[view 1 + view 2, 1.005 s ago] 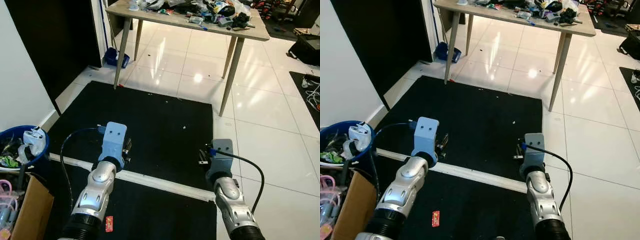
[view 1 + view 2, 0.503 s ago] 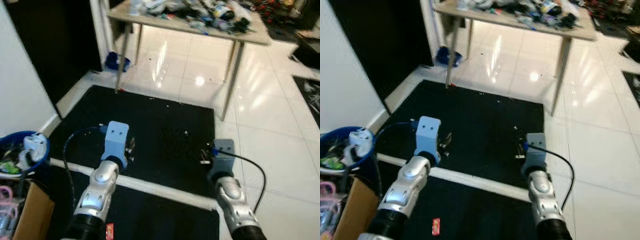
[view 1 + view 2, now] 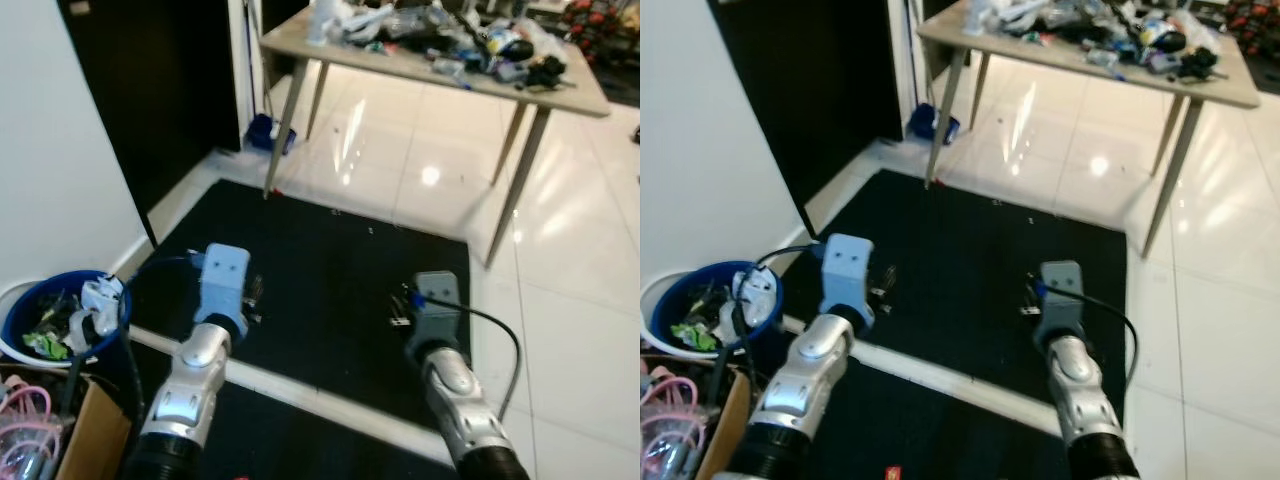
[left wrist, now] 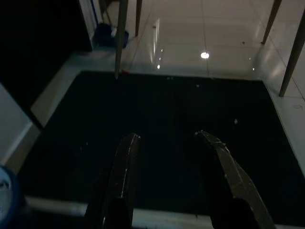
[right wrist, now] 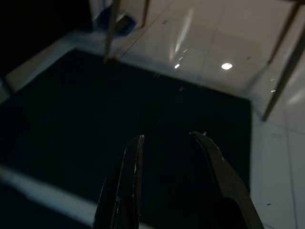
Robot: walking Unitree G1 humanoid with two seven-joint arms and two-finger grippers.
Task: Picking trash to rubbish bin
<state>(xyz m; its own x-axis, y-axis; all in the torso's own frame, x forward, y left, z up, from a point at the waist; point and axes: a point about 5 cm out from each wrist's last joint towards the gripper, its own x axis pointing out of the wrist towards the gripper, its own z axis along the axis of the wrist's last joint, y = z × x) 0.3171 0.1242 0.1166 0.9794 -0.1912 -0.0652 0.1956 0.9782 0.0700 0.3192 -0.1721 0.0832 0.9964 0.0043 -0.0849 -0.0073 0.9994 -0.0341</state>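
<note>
I am holding both arms out low over the black mat. My left gripper is spread wide with nothing between its fingers, and my right gripper is spread and empty too. The rubbish bin, a blue tub already holding crumpled scraps, is sitting on my left against the white wall. A small red wrapper is lying on the mat near my feet, and loose clutter is crowding the wooden table ahead. I am judging that the wrapper is light, thin and limp, so it may slide or fold rather than lift. I am thinking a pinch across one raised edge would serve best, with the fingertips pressing down onto the mat first.
</note>
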